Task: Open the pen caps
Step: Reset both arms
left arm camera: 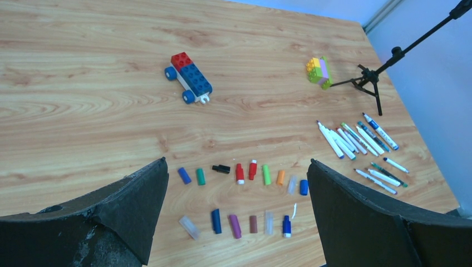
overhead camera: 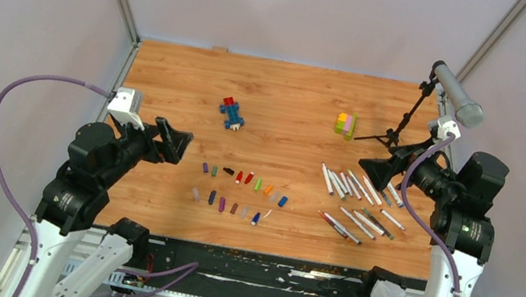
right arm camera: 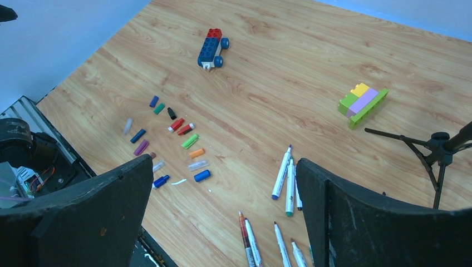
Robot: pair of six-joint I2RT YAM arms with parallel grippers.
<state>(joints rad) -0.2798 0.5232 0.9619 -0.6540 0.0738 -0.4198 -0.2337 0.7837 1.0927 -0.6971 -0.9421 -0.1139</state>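
Nearest the arm bases, the left pincer [overhead camera: 173, 139] hangs above the near-left part of the table [overhead camera: 294, 93], and the right pincer [overhead camera: 377, 169] hangs over the near-right part. Both are spread wide and hold nothing.

Between them, at the near middle, the pen caps [left arm camera: 240, 173] lie loose on their sides in two rough rows that run left to right. Most have their long axis running near to far. A few are tilted, and the black one in the far row lies almost crosswise.

To their right, well apart, the pens [left arm camera: 330, 140] lie flat in two loose groups. The farther group is packed side by side, each barrel slanting from far-left to near-right. The nearer group slants more steeply toward left-right. In the right wrist view several bare coloured tips point away from that arm.

Judging by this, the uncapping looks finished or very nearly so, with no pen clearly wearing a cap, though the pens' ends are too small to be sure. If one remains, the next move calls for one pincer to clamp the barrel and the other to pull the cap straight along the pen's axis.

Farther off stand a toy brick car [overhead camera: 231, 114], a block stack [overhead camera: 346, 124] and a microphone stand [overhead camera: 403, 124].
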